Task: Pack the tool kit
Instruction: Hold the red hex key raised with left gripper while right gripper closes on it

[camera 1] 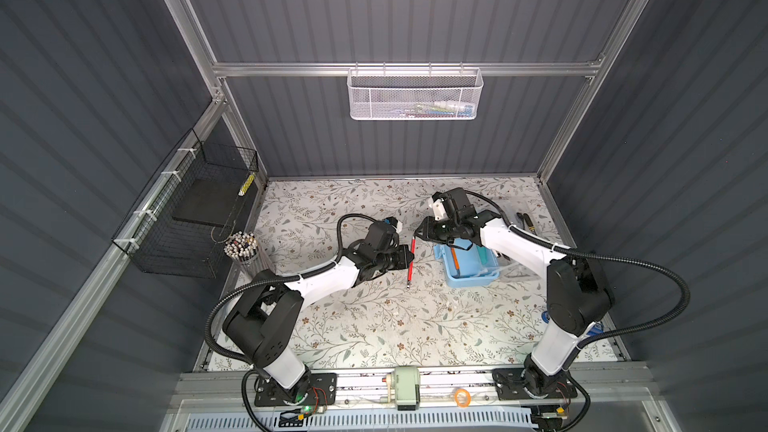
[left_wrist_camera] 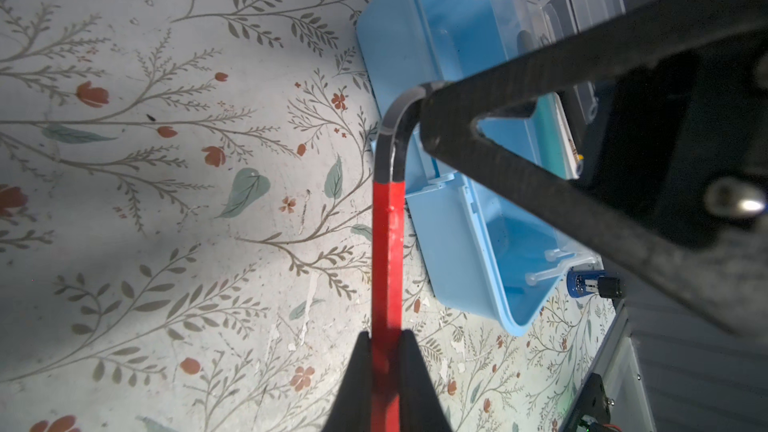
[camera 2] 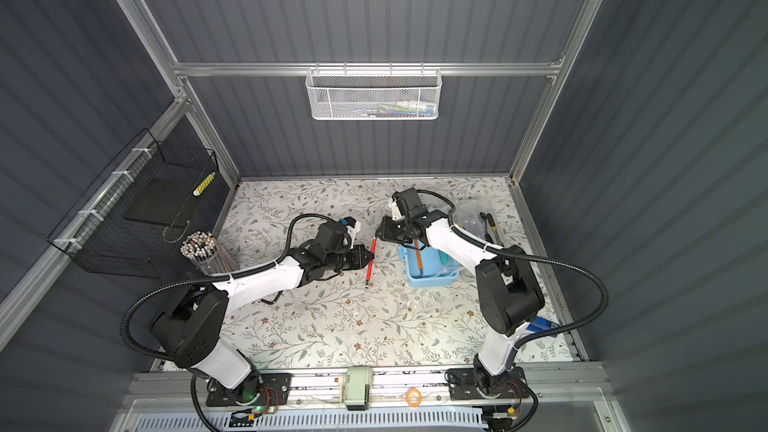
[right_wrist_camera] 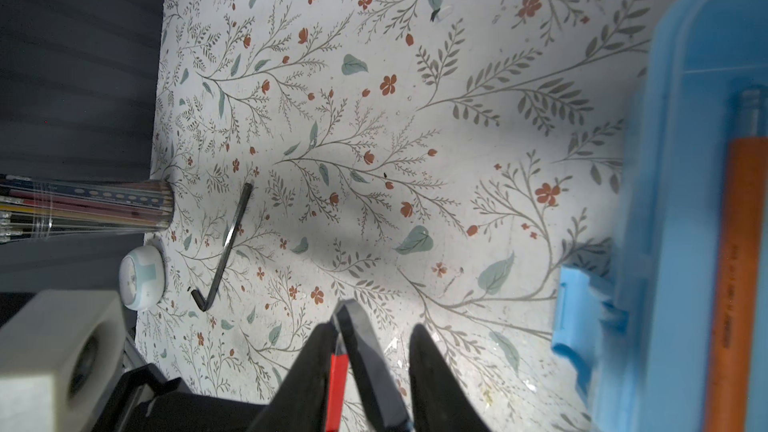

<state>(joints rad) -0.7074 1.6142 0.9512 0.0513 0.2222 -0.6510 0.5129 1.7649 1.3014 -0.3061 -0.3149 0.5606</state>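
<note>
Handoff geometry is what I'm looking at here, because the next move is hanging on it. The left hand (camera 1: pixel 409 260) is clamping the red hex key (camera 1: pixel 411 268) around the middle of its red sleeve. It's holding the key so the long axis is running front to back over the bench (camera 1: pixel 374 326), with the bare bent end pointing at the far side. It's looking lifted clear of the surface to me, though I'm not betting on that. That bent end is sitting right at the right hand (camera 1: pixel 417 236), which is hovering at the far tip of the key, so the two hands are ending up at different spots along the same shaft. From the right wrist camera, the short dark leg is poking up between the right hand's fingers (right_wrist_camera: pixel 316 351). It's hugging one of them while daylight is showing on the other side, so I'm calling that hand open around the key and not yet pinching it. The light-blue box (camera 1: pixel 469 281) is lying just to the right of the key, lid off, partly under the right arm, with an orange-handled tool (camera 1: pixel 454 259) already lying inside along its length. So the right arm is clearly the nearer one for the drop. I'm guessing the key is wanting to go in lengthwise, parallel to that tool, since its axis is already lining up roughly with the box's long side.
</note>
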